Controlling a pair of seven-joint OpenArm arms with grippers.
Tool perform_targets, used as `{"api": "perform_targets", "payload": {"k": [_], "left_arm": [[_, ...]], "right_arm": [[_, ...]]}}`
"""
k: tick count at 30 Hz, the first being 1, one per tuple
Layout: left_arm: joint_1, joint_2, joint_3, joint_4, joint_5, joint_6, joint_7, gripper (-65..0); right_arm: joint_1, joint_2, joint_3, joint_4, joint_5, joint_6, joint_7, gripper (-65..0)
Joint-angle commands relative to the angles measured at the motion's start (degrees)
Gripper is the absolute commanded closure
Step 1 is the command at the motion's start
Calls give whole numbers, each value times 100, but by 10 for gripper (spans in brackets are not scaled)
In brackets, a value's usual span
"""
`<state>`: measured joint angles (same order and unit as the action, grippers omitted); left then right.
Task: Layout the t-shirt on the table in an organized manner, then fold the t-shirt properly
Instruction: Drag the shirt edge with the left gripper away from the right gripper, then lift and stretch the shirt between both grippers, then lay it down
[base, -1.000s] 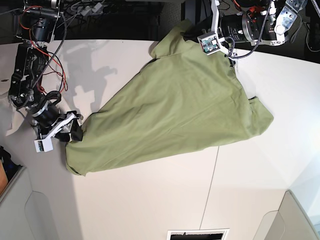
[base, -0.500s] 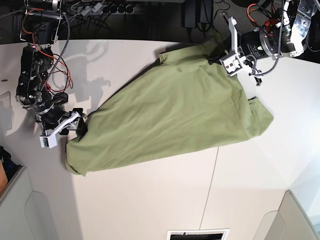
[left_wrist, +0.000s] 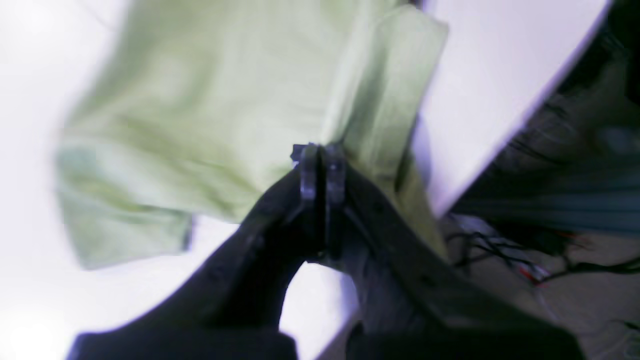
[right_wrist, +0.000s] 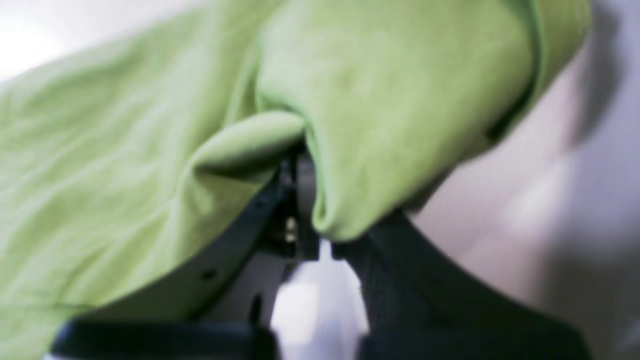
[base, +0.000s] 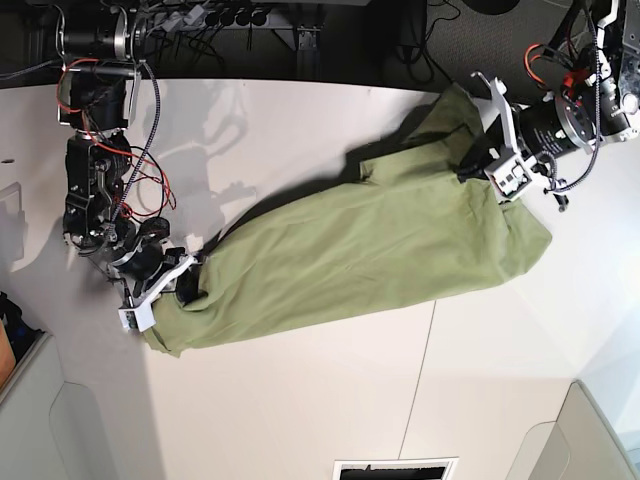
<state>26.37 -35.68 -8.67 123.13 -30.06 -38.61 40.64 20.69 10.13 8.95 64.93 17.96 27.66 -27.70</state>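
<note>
Two pinches stretch a limp olive t-shirt (base: 370, 250) between them above the table (base: 300, 400).

You have the right gripper (base: 185, 283) clenched on a bunched fold at one end of the cloth; in its wrist view the fabric puckers just ahead of its fingertips and drapes over them. From there the t-shirt runs as a slack, creased band away across the white top, sagging onto it in between. At the far end the left gripper (base: 478, 165) is clamped on a thin edge, jaws pressed together with cloth fanning out beyond them. Expect it to handle light, soft and floppy, with no stiffness to hold a shape. Judging by the bunching, you would do better taking hems or shoulder seams than mid-fabric.
</note>
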Motion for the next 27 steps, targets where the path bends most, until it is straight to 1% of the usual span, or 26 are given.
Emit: {"api": "perform_targets", "payload": {"k": [1,4,7,11,13,14,18,21,24,27], "left_arm": [[-92,-68,-79,42,-61,7,-111,0],[-254,-83,-122,33,-61,90,-87,0],[-396,-243,-122,33,-107,90,-96,0],[-612,-450,-122,33,-105,105,-94,0],[-704,-533,-122,33,-103,221,-94,0],[-756,-573,-122,33,-105,223,-92,0],[-1032,-680,-122,33,-103,238,-92,0],[-1274,-767,-122,33,-103,251,-94,0],[-1497,-835,-122,9,-96,479,-94,0],[-1714,-831,-122,-291,-98,503,-149,0]], "right_arm": [[166,50,83,286,109,122,133,0],[166,50,315,852,114,107,-188,0],[164,61,603,1445,133,109,-367,0],[140,251,918,2039,629,111,-605,0],[138,345,1036,2249,772,116,-734,0],[138,389,1069,2328,822,120,-776,0],[138,490,1075,2476,863,129,-905,0],[138,511,1075,2461,861,129,-903,0],[140,509,1073,2369,859,129,-896,0],[157,509,1040,2103,833,129,-804,0]]}}
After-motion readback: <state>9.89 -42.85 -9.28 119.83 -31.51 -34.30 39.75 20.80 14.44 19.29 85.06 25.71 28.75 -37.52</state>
